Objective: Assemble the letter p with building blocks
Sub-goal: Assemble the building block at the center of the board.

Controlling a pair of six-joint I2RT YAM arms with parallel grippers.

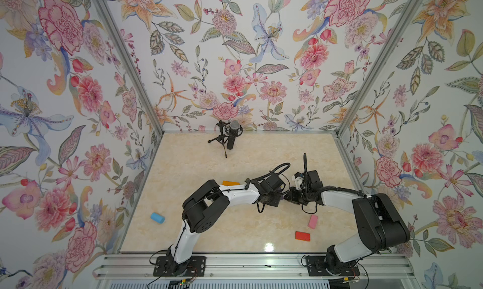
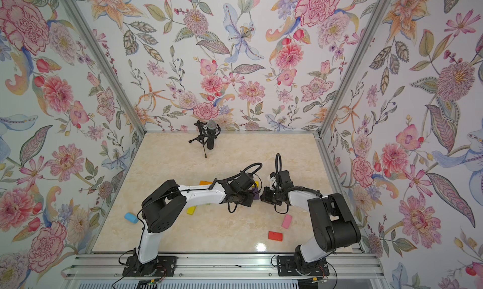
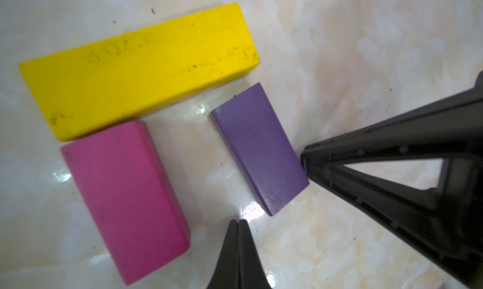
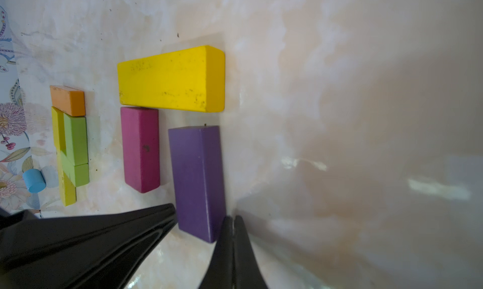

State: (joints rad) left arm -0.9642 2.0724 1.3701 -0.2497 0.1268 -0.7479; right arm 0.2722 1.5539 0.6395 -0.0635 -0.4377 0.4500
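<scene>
Lying flat on tabletop [image 3: 366, 52]: purple block [image 3: 258, 149].

Microphone [image 1: 232, 136] by back wall; blue cylinder [image 1: 157, 218] far left.

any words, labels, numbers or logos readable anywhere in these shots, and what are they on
No text can be read in any view.
Yellow block, magenta block, purple block: plain colour, dark scuffs at most, no print.
Microphone: any marking is too small to tell.
Wallpaper: flowers and leaves only, no lettering.
</scene>
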